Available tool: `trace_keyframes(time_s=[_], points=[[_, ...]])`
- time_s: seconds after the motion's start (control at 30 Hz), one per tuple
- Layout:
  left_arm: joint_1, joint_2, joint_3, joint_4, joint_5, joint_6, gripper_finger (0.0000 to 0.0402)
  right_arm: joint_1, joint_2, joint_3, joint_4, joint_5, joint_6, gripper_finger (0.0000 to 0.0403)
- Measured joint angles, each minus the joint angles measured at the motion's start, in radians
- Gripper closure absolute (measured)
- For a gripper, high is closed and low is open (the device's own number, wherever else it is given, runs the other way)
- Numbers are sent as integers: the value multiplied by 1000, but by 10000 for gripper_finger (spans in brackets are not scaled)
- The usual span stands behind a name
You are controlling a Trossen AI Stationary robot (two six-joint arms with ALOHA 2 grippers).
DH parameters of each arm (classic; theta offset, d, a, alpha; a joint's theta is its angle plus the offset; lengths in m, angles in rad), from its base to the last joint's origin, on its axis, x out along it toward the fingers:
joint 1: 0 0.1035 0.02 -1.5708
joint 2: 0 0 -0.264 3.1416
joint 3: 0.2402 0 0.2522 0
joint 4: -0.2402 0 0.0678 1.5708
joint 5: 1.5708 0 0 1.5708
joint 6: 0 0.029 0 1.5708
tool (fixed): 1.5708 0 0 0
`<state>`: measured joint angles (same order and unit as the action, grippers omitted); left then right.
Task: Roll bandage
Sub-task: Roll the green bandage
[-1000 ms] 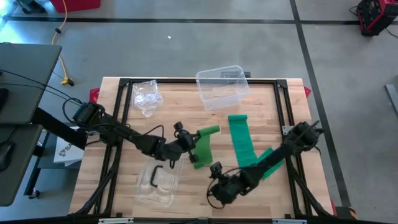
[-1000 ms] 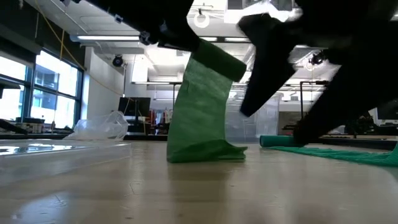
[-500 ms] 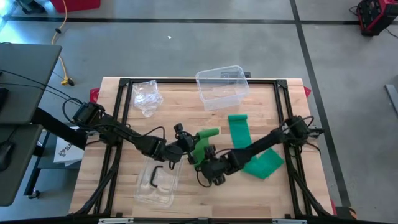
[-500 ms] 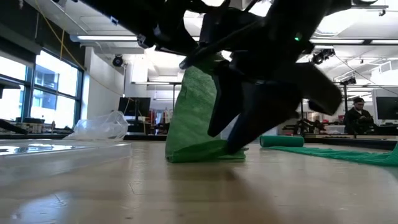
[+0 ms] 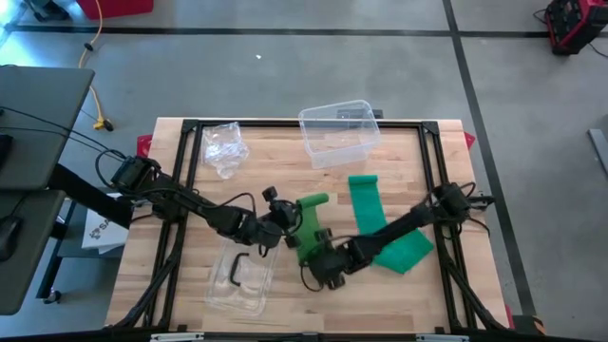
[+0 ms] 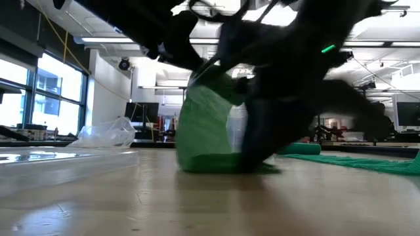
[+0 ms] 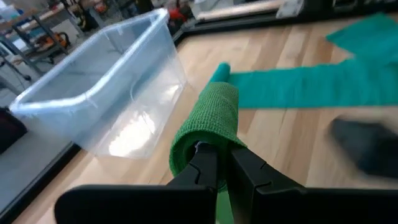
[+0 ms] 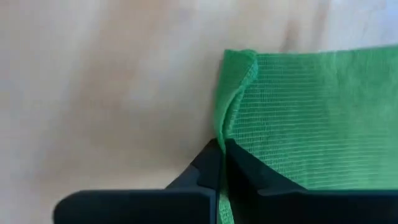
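Note:
A light green bandage (image 5: 309, 223) stands mid-table. Its rolled end (image 7: 210, 118) is held up by my left gripper (image 5: 287, 224), which is shut on it. The loose strip (image 6: 203, 121) hangs from the roll to the table. The strip's lower end (image 5: 308, 250) lies flat on the wood, and my right gripper (image 5: 316, 260) is shut on it. A second, darker green bandage (image 5: 372, 220) lies unrolled to the right, untouched. My left gripper pinches the roll's nearer end (image 7: 202, 142) between its two fingers, which lie along the roll. The roll is clear of the table and the strip hangs below it. My right gripper pinches the end edge (image 8: 231, 130) of the strip's lower end between its fingertips, slanting down from the table's right. The cloth curls up there and the rest lies flat on the wood.
A clear plastic bin (image 5: 337, 133) stands at the far edge, with a crumpled clear bag (image 5: 225, 144) to its left. A clear lid with a black handle (image 5: 237, 275) lies near the front left. The dark green bandage's wide end (image 5: 404, 252) lies under my right arm.
My right gripper has moved from near the front edge toward the far left, up to the light green bandage's lower end, and has shut on its edge. The left gripper has kept the roll up, and the strip now bulges slightly.

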<state>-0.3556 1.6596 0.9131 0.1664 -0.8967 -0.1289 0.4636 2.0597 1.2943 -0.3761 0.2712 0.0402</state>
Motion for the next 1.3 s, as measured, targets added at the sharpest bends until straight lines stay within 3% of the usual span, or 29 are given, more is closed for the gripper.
trace_keyframes(time_s=[0.13,0.4,0.6,0.7,0.9,1.13,1.3], points=[[-20,12,0,-55,1,-52,394,124,-80,-3,-18,-26,177,400],[-90,75,-1,-56,124,-89,394,307,-230,34,-24,277,372,402],[-177,118,0,-37,259,-179,394,279,-270,166,-193,375,347,402],[-230,129,0,-25,294,-223,394,232,-276,258,-356,380,354,402],[-330,129,0,-72,232,-302,394,153,-273,358,-619,411,408,403],[-355,128,1,-275,93,-472,394,136,-274,449,-618,411,396,403],[-361,128,1,-272,92,-484,394,144,-273,471,-649,410,405,403]])
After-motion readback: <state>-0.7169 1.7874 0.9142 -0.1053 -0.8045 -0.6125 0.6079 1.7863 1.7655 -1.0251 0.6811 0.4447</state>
